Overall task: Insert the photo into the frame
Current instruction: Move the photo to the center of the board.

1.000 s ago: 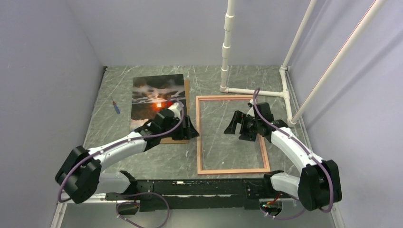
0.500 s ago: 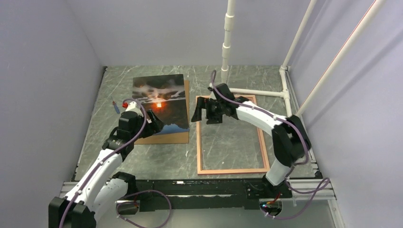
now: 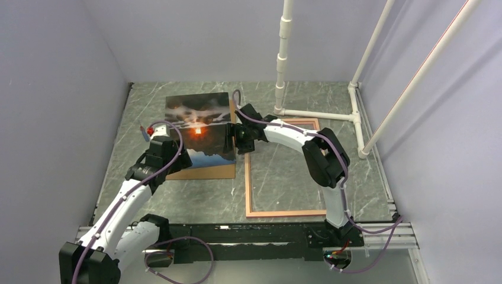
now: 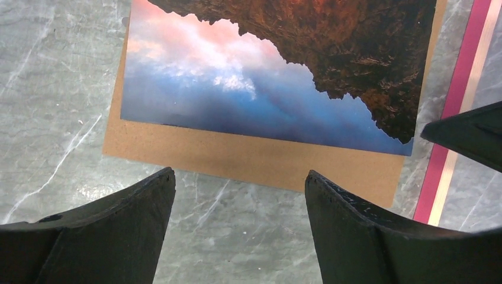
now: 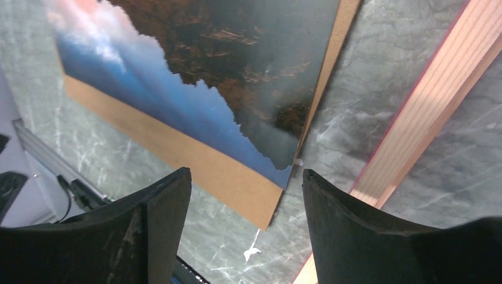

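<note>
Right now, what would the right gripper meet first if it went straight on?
Likely the photo, its corner on the board dead ahead of the right gripper; depth is unclear.

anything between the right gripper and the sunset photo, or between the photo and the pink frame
Nothing visible. The open right gripper hangs over the right edge of the glossy sunset photo, which lies on a brown backing board; only bare tabletop separates them from the thin pink wooden frame.
</note>
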Motion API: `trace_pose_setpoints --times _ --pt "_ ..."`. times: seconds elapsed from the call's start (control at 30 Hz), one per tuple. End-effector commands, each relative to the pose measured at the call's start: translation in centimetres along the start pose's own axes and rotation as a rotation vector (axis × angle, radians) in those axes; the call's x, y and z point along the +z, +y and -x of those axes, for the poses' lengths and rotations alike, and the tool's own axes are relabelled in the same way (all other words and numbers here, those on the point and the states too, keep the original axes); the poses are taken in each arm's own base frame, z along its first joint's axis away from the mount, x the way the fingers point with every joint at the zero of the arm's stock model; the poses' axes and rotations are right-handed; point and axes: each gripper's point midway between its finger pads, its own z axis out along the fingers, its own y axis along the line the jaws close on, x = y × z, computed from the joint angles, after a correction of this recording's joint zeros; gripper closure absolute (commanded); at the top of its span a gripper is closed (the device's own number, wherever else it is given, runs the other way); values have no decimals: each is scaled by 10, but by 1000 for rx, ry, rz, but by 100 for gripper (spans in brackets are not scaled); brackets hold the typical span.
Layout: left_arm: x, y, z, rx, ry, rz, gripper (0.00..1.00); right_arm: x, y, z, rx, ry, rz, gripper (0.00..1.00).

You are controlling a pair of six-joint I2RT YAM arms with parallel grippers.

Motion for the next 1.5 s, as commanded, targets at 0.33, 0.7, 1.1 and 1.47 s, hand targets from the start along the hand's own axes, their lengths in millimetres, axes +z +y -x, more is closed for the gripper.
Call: trace_pose_setpoints --times 0.33,0.7,1.1,1.47 --pt "-16 -8 15 -27 -88 -73 17 30 -22 -30 2 79 -157 42" --pt "-14 -9 9 -30 -69 -81 18 28 -22 -32 20 70 -154 95" --pt "-11 -6 -5 -32 -33 -80 19 -11 0 -23 -32 13 -143 100" --pt "-9 -7 -16 -51 -3 -98 20 -63 -21 -56 -31 -34 -200 100"
